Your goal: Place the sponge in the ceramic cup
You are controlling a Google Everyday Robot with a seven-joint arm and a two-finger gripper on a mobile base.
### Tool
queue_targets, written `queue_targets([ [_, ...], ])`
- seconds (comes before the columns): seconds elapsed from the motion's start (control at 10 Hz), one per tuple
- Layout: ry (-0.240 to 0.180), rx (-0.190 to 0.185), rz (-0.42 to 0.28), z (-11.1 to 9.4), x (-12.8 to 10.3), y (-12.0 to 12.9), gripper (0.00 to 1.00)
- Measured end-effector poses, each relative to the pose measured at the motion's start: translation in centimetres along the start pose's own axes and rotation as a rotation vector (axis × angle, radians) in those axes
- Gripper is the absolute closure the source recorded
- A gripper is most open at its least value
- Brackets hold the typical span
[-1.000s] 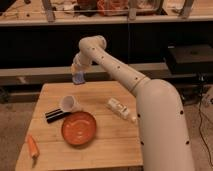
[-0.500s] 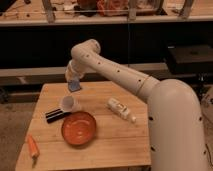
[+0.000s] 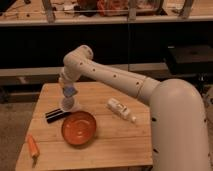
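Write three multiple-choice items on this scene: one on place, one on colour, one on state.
1. Where is the sponge?
A. on the floor
B. just above the cup
C. on the shelf

2. What colour is the bowl?
A. orange
B. green
C. white

3. How is the gripper?
A. open and empty
B. shut on the sponge
C. out of view

Key:
1 B: the sponge hangs over the cup's mouth.
2 A: the bowl's inside shows orange-red.
3 B: the sponge sits in the gripper, off the table.
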Motion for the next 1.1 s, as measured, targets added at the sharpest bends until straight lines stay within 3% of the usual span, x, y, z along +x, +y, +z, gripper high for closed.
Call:
queue_targets([
  [0.3, 0.02, 0.096, -0.139, 0.5, -0.3, -2.5, 1.0],
  [0.5, 0.018, 0.122, -0.177, 0.6, -0.4, -3.0, 1.0],
  [0.8, 0.003, 0.197, -0.266, 1.3, -0.6, -4.5, 1.0],
  [1.1, -0.024, 0.31, -0.407, 1.8, -1.5, -6.4, 1.0],
])
